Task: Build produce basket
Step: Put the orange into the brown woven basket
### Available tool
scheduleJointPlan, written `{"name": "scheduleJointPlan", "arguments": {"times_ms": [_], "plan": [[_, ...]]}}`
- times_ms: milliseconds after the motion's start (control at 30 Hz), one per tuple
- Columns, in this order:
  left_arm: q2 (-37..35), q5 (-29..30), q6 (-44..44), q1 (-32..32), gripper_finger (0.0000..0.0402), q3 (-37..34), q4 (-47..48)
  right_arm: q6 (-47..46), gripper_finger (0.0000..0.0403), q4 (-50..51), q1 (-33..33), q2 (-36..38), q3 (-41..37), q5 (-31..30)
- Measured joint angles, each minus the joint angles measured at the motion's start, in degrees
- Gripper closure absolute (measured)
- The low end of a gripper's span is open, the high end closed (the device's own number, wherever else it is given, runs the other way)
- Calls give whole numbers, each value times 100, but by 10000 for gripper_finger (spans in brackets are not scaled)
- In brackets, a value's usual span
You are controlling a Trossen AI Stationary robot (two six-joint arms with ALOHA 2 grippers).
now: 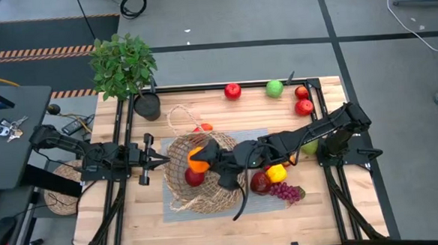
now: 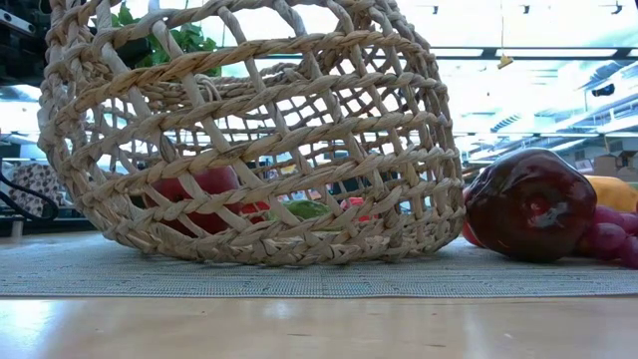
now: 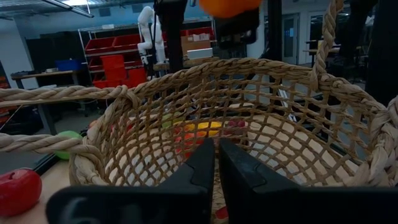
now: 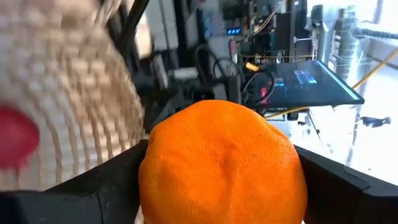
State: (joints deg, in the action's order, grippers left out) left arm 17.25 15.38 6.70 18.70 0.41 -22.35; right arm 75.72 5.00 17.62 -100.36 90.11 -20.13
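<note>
The wicker basket (image 1: pixel 203 176) lies on a grey mat (image 1: pixel 257 139) at mid-table, its mouth turned up and toward the left arm. A red apple (image 1: pixel 194 178) lies inside it. My right gripper (image 1: pixel 206 162) reaches in from the right and is shut on an orange (image 1: pixel 196 158) over the basket's mouth. My left gripper (image 3: pixel 216 165) is shut, level, at the basket's left rim (image 3: pixel 93 165). A dark red apple (image 1: pixel 260 182), a yellow piece (image 1: pixel 276 172) and purple grapes (image 1: pixel 286 192) lie on the mat, right of the basket. My right gripper pinches the orange's two opposite sides (image 4: pixel 155 180) between its two fingers (image 4: pixel 93 190). The fingers come nearly level from the table's right, slanting a little downward. The orange is lifted clear, above the basket's mouth. My left gripper's shut fingertips stand at the basket's rim; whether they touch it I cannot tell.
Along the far edge lie a red apple (image 1: pixel 232 90), a green apple (image 1: pixel 275 88) and two more red apples (image 1: pixel 303 100). A green pear (image 1: pixel 309 146) shows under the right arm. A potted plant (image 1: pixel 123 64) stands at the far left corner. A flat woven disc (image 1: pixel 61 187) lies left of the table.
</note>
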Motion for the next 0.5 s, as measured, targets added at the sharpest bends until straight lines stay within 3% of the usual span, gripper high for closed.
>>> {"name": "scheduleJointPlan", "arguments": {"times_ms": [300, 500], "plan": [[1, 0, 0, 2, 366, 1, 2, -2481, 57, -611, -365, 93, 0, 1036], [-1, 1, 0, 2, 373, 0, -3, -5352, 57, -841, -897, 164, 0, 1581]]}}
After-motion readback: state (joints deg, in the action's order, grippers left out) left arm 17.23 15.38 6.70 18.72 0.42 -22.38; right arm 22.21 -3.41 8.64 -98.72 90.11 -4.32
